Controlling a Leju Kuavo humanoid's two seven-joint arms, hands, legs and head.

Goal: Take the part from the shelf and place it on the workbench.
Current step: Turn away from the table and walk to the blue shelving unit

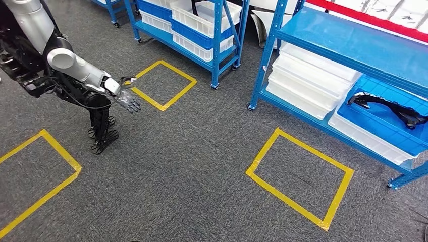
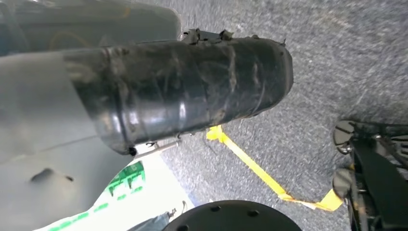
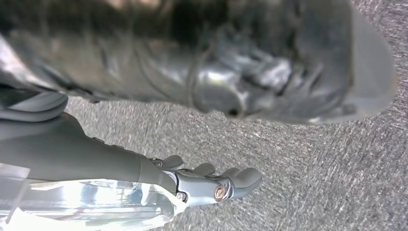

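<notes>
1. The left hand point(image 1: 129, 101) hangs low at the left over the grey carpet point(image 1: 192, 151), fingers spread and holding nothing.
2. A yellow tape square point(image 1: 301, 177) lies on the floor before the right-hand shelf point(image 1: 353, 48).
3. The black part point(image 1: 388, 107) lies in a blue bin point(image 1: 376, 126) on that shelf's lower level.
4. In the blurred right wrist view, the right hand point(image 3: 211, 183) seems loosely extended and empty.

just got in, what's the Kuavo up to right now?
It is standing on the grey carpet facing the blue shelf, nothing picked up yet. The black part lies in a blue bin on the shelf's lower level. The left robot hand hangs open and empty off to the side; the right robot hand is also empty, its fingers loosely extended above the carpet.
</notes>
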